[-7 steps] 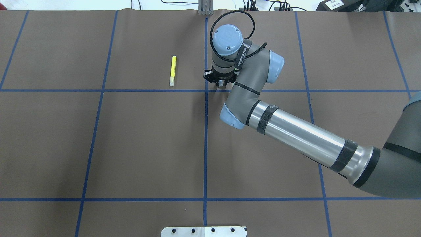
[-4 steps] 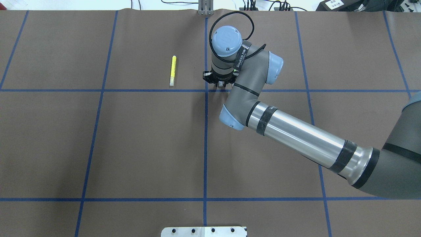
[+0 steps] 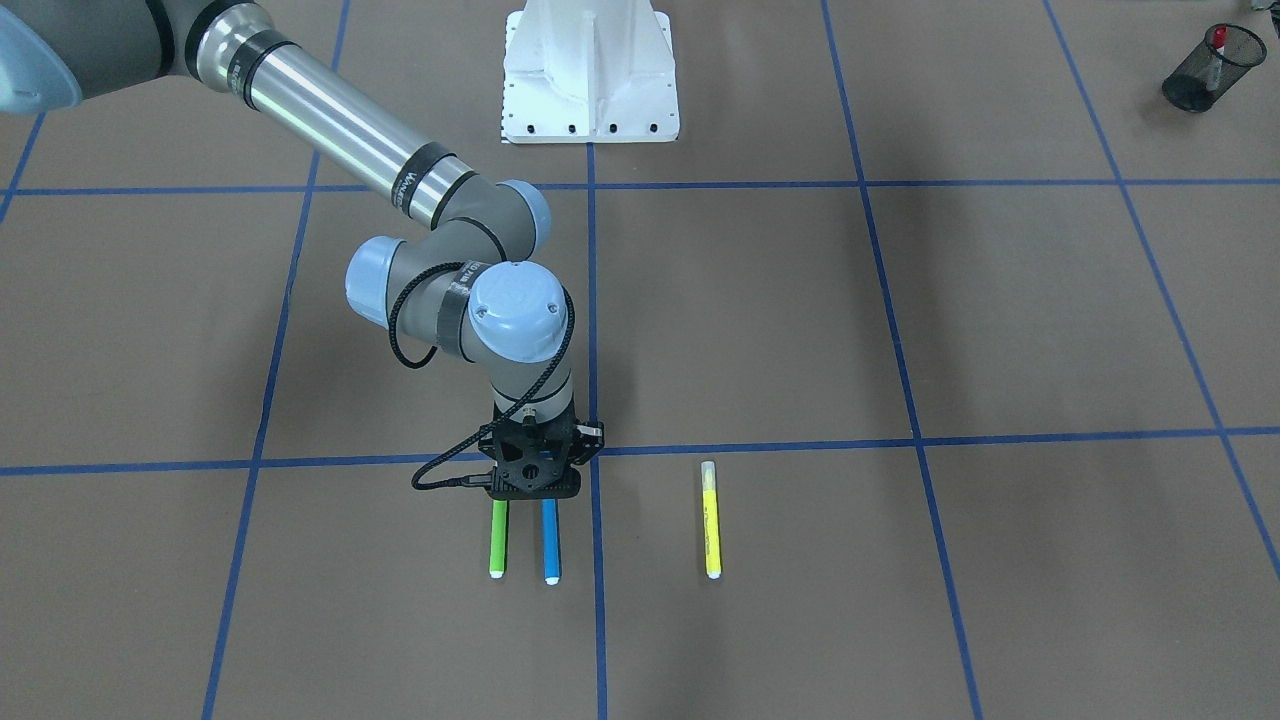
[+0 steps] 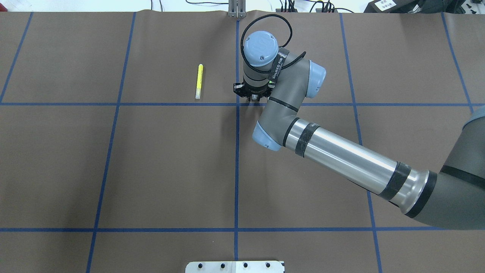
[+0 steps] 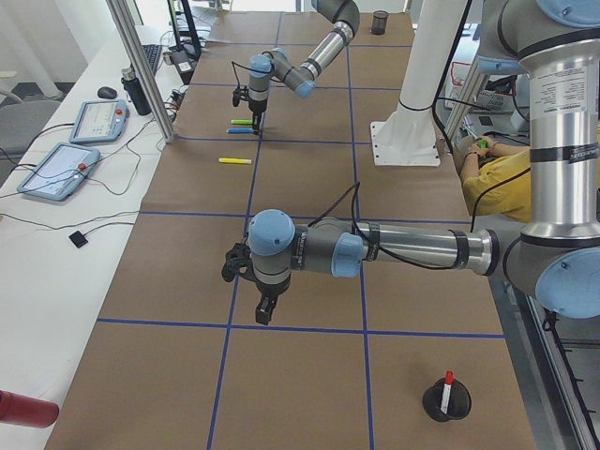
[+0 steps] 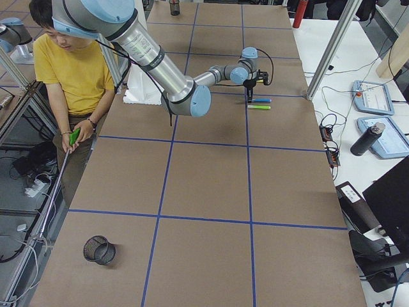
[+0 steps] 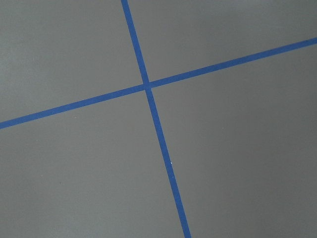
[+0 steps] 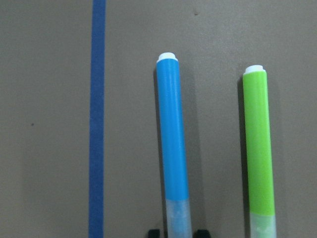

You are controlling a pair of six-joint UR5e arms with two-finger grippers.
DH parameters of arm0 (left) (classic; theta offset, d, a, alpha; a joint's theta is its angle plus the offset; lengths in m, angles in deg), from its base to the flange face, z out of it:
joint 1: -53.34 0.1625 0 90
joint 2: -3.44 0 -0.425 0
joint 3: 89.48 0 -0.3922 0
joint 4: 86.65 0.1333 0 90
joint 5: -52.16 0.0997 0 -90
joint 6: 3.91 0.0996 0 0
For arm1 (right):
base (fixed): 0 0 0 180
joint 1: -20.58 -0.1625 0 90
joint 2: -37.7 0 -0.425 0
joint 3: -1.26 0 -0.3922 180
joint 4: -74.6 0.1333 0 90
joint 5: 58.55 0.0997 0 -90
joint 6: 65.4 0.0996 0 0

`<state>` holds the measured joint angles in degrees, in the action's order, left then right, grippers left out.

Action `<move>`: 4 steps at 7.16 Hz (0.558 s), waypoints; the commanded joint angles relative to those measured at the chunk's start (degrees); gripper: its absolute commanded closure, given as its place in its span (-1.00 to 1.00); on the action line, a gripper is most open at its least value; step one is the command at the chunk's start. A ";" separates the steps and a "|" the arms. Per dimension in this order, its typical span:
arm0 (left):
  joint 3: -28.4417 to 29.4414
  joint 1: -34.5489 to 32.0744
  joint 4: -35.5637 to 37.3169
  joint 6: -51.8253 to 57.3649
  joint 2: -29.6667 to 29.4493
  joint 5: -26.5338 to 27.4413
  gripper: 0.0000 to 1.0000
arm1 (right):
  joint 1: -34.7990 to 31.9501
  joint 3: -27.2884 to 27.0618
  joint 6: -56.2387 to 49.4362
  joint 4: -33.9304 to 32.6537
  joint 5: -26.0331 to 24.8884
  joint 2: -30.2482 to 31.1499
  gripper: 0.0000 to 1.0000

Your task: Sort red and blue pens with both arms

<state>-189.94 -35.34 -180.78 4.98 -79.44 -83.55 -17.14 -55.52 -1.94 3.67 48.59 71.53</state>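
Right end effector open astride the blue pen on the counter.
My wrist camera shows fingertips flanking its clear cap, green marker alongside; overhead, my wrist hides both. The front view shows the red pen in the far mesh cup. Left end effector: empty, above the table; cannot tell whether open or closed.

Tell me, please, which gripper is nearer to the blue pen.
Right. The right gripper straddles the clear-capped end of the blue pen; the left gripper hangs far off, above the table.
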 commanded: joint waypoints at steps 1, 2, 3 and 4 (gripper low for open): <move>0.00 0.00 0.00 -0.01 0.00 0.00 -1.00 | 0.02 0.00 -0.09 -0.09 0.00 0.01 0.60; 0.00 0.00 0.00 -0.01 0.00 0.00 -1.00 | 0.02 0.00 -0.35 -0.09 0.00 0.01 0.70; 0.00 0.00 -0.17 -0.01 0.00 0.00 -1.00 | 0.02 0.00 -0.61 -0.09 0.00 0.01 0.77; 0.00 0.00 -0.18 -0.01 0.00 0.09 -1.00 | 0.02 0.00 -0.79 -0.18 0.00 0.01 0.89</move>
<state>-189.94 -35.34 -180.89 4.97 -79.44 -83.53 -17.13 -55.51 -2.46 3.57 48.59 71.53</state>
